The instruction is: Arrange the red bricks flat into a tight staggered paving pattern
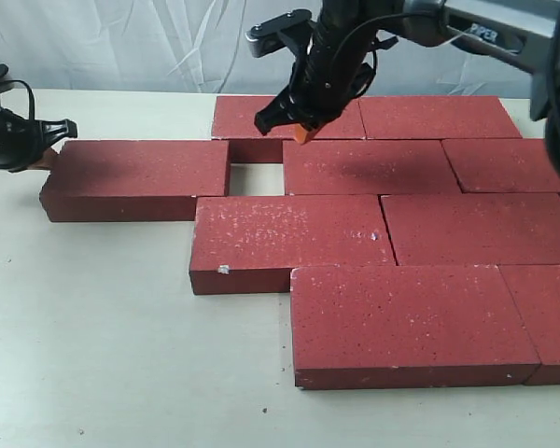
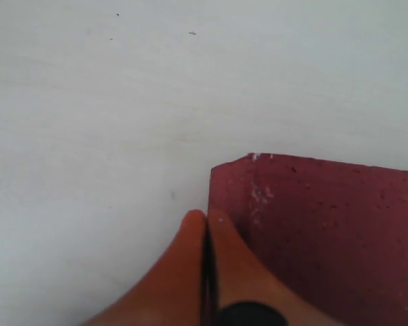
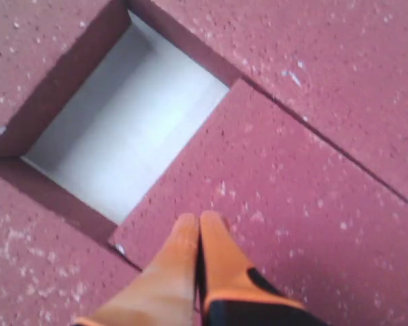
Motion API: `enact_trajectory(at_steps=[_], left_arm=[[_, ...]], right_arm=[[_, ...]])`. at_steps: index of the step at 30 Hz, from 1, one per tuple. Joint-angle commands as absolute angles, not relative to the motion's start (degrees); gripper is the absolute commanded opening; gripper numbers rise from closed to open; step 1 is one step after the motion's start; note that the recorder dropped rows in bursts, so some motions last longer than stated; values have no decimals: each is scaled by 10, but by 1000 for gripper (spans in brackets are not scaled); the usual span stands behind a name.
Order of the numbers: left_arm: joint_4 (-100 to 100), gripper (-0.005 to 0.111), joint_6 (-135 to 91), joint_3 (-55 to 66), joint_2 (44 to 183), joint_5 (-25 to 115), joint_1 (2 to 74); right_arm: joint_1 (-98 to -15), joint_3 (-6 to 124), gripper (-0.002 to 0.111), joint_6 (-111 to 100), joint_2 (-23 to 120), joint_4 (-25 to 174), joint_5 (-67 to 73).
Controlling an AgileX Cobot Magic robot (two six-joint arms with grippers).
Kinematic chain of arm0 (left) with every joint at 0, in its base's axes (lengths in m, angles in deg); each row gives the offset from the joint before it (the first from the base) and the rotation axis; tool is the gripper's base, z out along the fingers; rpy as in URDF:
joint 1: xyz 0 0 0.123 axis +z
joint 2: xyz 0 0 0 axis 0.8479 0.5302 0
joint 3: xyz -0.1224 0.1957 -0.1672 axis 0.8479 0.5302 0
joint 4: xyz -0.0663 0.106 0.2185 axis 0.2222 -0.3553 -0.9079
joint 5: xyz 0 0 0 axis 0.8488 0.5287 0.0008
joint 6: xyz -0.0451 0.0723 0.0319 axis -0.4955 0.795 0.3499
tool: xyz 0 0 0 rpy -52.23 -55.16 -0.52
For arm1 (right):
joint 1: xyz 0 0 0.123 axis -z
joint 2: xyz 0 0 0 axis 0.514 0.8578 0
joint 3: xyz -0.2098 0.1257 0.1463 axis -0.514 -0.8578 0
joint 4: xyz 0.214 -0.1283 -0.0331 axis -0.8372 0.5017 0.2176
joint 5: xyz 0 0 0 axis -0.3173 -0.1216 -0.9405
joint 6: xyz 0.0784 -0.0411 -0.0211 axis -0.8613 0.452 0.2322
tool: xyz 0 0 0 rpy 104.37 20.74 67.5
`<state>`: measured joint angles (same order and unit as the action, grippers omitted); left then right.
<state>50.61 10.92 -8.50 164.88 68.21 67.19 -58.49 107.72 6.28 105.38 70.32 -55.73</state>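
Note:
Several dark red bricks lie flat in staggered rows. The leftmost brick [image 1: 135, 177] [image 2: 326, 231] is parted from its row neighbour [image 1: 369, 166] [image 3: 292, 224] by a brick-deep gap [image 1: 257, 179] [image 3: 126, 122] showing the table. My left gripper [image 1: 52, 155] [image 2: 205, 217] is shut and empty, with its orange tips at the far left end corner of the leftmost brick. My right gripper [image 1: 301, 133] [image 3: 199, 221] is shut and empty too. It hangs over the neighbour brick's corner beside the gap.
Two bricks [image 1: 285, 117] [image 1: 439, 117] form the back row. Further bricks [image 1: 289, 238] [image 1: 476, 229] [image 1: 406, 322] fill the nearer rows, reaching the right edge of view. Pale tabletop [image 1: 93, 355] spreads left and in front. A white curtain hangs behind.

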Motion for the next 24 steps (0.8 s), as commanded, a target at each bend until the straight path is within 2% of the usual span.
enact_trajectory(at_steps=[1, 13, 24], left_arm=[[519, 0, 108, -87, 1647, 694, 670], [530, 0, 108, -87, 1647, 694, 648], [555, 0, 108, -87, 1647, 675, 604]], right_arm=[[-576, 975, -1, 68, 985, 721, -532], [-540, 706, -1, 67, 820, 742, -437], [-532, 537, -1, 64, 691, 729, -357]])
